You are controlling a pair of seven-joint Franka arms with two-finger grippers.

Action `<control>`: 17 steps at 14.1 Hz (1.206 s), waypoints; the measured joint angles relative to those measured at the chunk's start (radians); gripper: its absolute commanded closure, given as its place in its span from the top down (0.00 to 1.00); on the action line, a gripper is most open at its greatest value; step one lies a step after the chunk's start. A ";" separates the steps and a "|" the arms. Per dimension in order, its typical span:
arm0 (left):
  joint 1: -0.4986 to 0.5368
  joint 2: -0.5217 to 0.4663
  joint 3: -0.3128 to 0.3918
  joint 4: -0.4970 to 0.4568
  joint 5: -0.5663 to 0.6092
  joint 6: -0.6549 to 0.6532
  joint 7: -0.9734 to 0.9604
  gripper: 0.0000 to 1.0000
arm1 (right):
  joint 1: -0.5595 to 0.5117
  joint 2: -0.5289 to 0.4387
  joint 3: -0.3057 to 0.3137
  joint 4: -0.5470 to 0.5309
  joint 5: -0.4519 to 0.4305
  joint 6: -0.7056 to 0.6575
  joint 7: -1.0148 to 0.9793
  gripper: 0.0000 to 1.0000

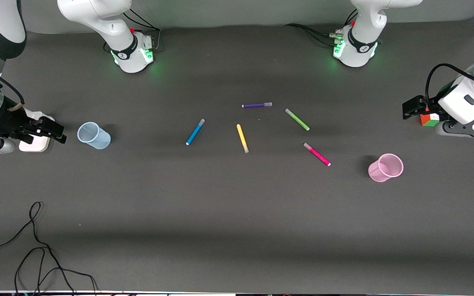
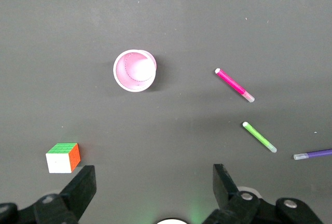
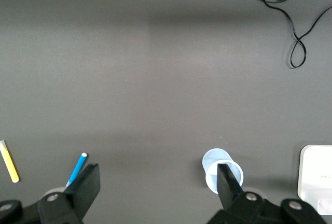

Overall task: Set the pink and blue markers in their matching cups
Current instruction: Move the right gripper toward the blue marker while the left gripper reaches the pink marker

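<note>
The blue marker (image 1: 195, 132) lies on the dark table near its middle; it also shows in the right wrist view (image 3: 77, 169). The pink marker (image 1: 317, 154) lies toward the left arm's end, also in the left wrist view (image 2: 234, 85). The pale blue cup (image 1: 93, 135) (image 3: 212, 162) stands toward the right arm's end. The pink cup (image 1: 386, 167) (image 2: 135, 70) stands toward the left arm's end. My right gripper (image 1: 58, 133) (image 3: 157, 175) is open and empty beside the blue cup. My left gripper (image 1: 410, 109) (image 2: 153, 175) is open and empty, apart from the pink cup.
A purple marker (image 1: 256, 105), a green marker (image 1: 297, 119) and a yellow marker (image 1: 242, 138) lie between the blue and pink markers. A colour cube (image 1: 429, 119) sits by the left gripper. A white box (image 1: 35, 142) sits under the right gripper. A black cable (image 1: 35, 246) lies nearest the front camera.
</note>
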 measured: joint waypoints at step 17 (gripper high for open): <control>-0.072 0.047 -0.097 0.048 -0.043 -0.021 -0.581 1.00 | 0.009 0.107 0.075 -0.014 0.086 -0.043 0.154 1.00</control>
